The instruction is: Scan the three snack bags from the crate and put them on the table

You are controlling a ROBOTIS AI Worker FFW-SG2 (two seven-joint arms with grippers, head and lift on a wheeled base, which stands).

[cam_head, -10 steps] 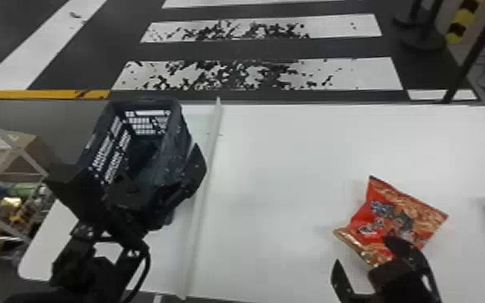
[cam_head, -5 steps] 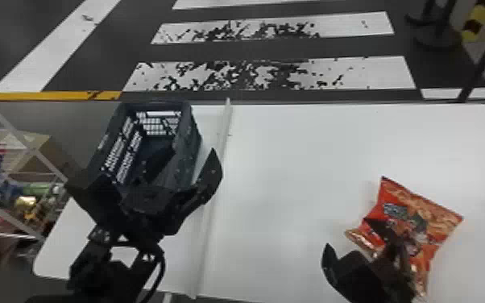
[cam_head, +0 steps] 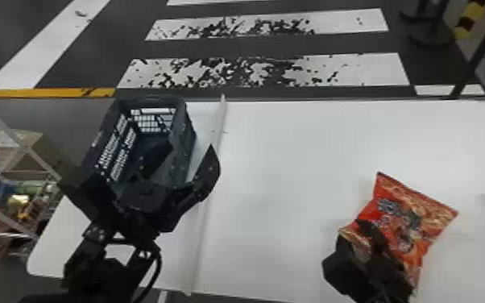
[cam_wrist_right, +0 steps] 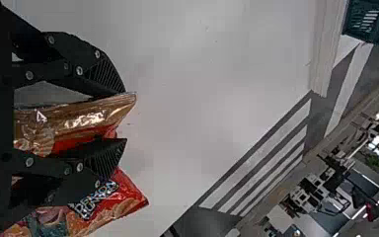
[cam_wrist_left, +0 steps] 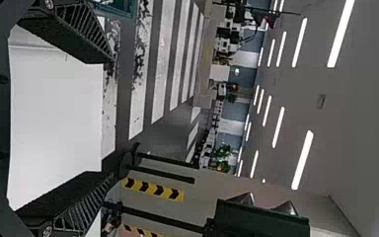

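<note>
Ok so your right hand (cam_head: 350, 233) is right at the near end of the red snack bag (cam_head: 413, 215), which is on the worktop (cam_head: 278, 161). You've got part of the bag between the fingers, but I can't tell if they're actually clamped on it. Your left hand (cam_head: 137, 167) is wide open over the near end of the crate (cam_head: 185, 141).

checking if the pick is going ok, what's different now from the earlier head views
The right end effector has moved forward and to the left against the snack bag, and its fingers have drawn together, apparently taking hold of the bag's near-left part. How firm the hold is can't be told. The bag's far end, the crate and the open left end effector beside it stayed about as they were.
</note>
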